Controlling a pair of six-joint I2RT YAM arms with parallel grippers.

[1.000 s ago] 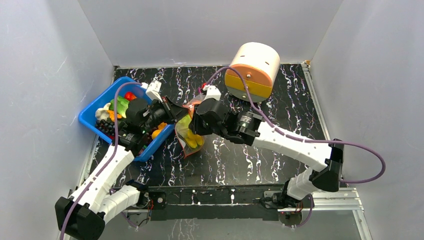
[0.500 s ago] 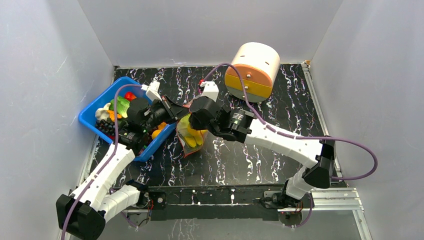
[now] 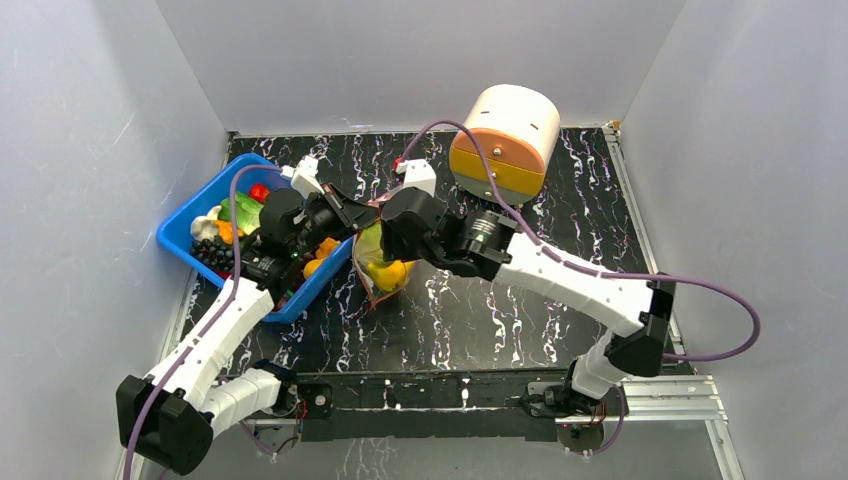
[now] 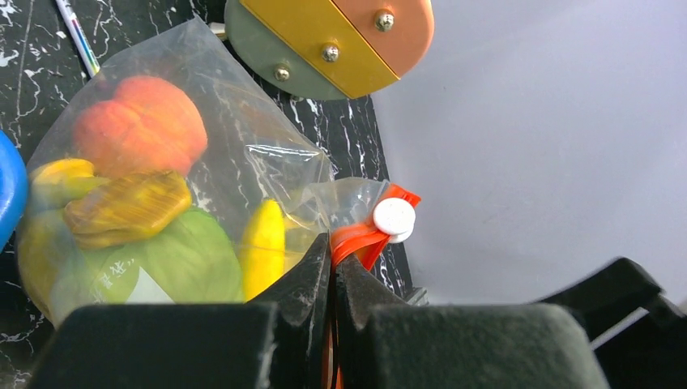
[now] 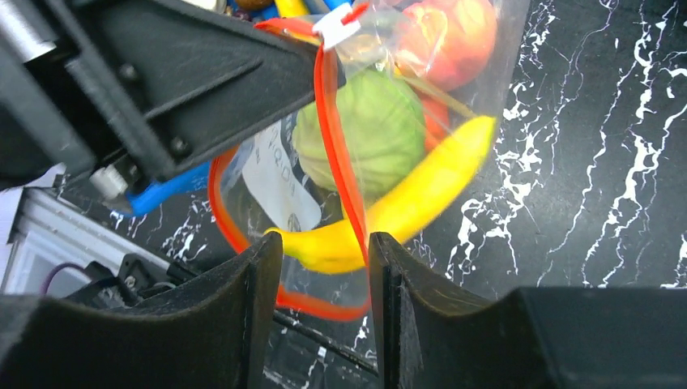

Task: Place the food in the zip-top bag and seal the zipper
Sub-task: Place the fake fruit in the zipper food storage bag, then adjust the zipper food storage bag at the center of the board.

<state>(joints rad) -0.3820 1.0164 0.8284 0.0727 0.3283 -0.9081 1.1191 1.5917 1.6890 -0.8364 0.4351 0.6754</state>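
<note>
The clear zip-top bag (image 3: 378, 268) hangs open above the table, its mouth held up by my left gripper (image 4: 333, 259), which is shut on the red-orange zipper (image 4: 356, 239) strip. Inside the bag are a green cabbage (image 5: 364, 130), an orange-red round fruit (image 4: 142, 134) and other food. My right gripper (image 5: 326, 251) stands open just over the bag's mouth. A yellow banana (image 5: 405, 207), blurred, lies across the zipper (image 5: 336, 162) loop just beyond the fingertips, free of both pads. More food (image 3: 235, 215) lies in the blue bin (image 3: 180, 228).
A cream and orange cylinder (image 3: 505, 140) stands at the back of the black marbled table, right of the bag. The blue bin sits close against the left arm. White walls close in three sides.
My right gripper has opened and let the banana go over the bag's mouth; it now sits lower in the bag. The left gripper still holds the zipper strip.
</note>
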